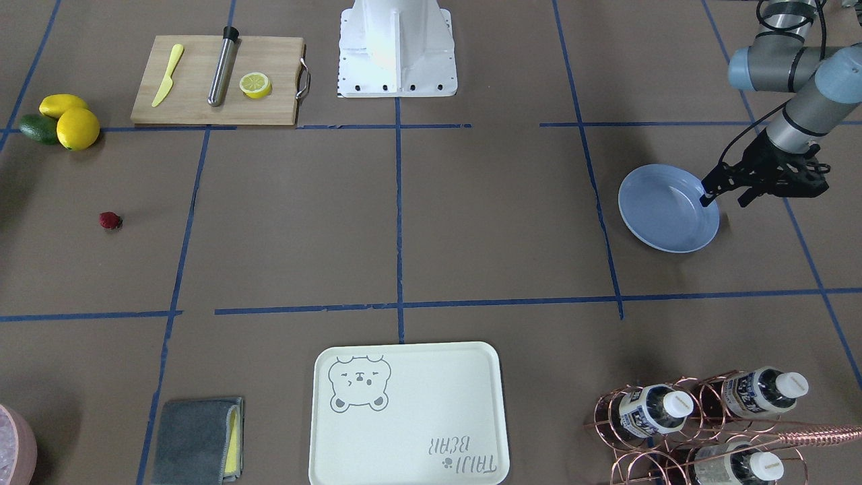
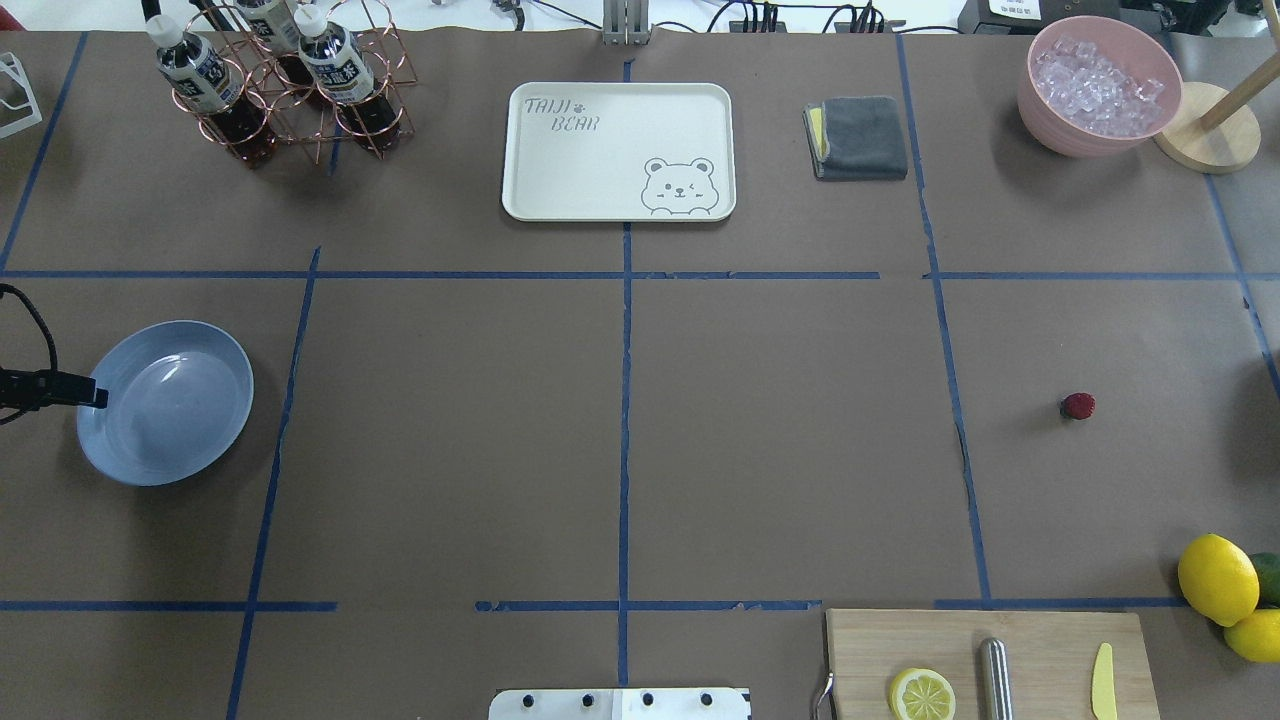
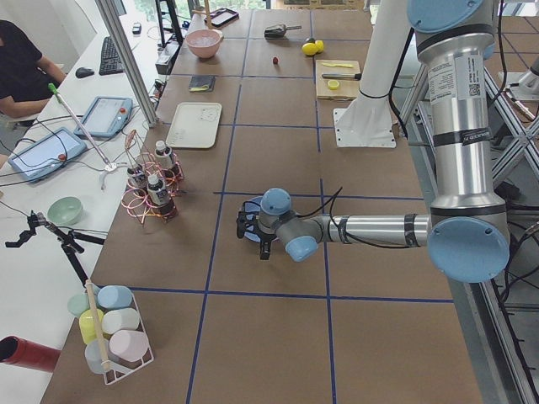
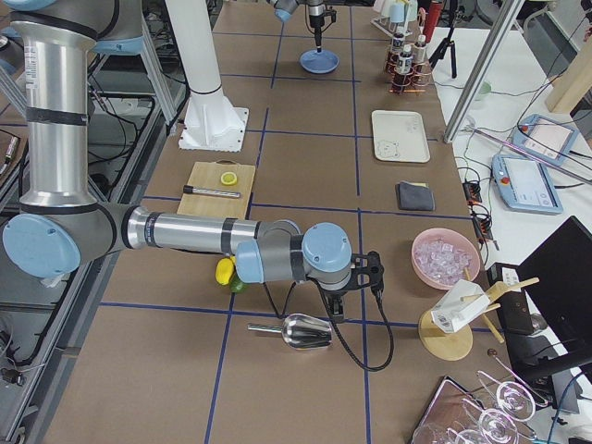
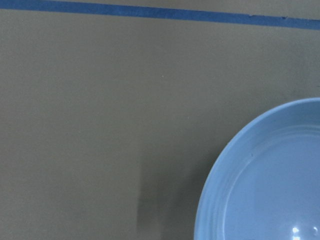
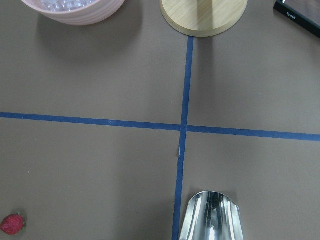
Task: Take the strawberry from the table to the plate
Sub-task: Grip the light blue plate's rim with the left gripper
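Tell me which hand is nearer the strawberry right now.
Right. The right hand hangs near the strawberry, which shows at the corner of its wrist view. The left hand is at the plate's rim, at the table's opposite end.

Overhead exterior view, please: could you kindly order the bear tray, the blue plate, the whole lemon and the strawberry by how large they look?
Largest to smallest:
1. bear tray
2. plate
3. whole lemon
4. strawberry

Right gripper [image 4: 336, 312] hangs near a metal scoop [image 4: 296, 331]; left gripper [image 4: 317, 43] — above the plate [image 4: 320, 63].
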Robot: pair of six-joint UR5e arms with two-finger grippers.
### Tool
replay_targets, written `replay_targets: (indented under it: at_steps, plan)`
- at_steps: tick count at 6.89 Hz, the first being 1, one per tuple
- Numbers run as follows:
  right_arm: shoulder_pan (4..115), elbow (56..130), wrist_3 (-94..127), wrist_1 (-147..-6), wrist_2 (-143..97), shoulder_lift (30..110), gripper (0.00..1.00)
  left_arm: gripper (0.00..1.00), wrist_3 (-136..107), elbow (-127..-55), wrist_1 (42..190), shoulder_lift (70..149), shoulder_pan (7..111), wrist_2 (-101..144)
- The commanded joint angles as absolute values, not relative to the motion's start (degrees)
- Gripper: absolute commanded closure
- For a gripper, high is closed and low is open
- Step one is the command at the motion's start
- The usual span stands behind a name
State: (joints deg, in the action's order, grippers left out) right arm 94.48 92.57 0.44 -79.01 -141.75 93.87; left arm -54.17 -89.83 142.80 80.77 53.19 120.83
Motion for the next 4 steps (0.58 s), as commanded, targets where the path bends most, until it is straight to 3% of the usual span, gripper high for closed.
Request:
replay_targets:
  at_steps: [1,4]
  plan:
    - [94.5,92.9,0.4,-79.0,-141.6,93.9,0.00,0.33,-54.3,-89.6,142.7,81.1,53.1,120.8]
    - [94.5,93.0,0.4,-79.0,-141.5,93.9,0.00,0.44,-54.7,-88.9,142.8,81.9,52.0,120.8]
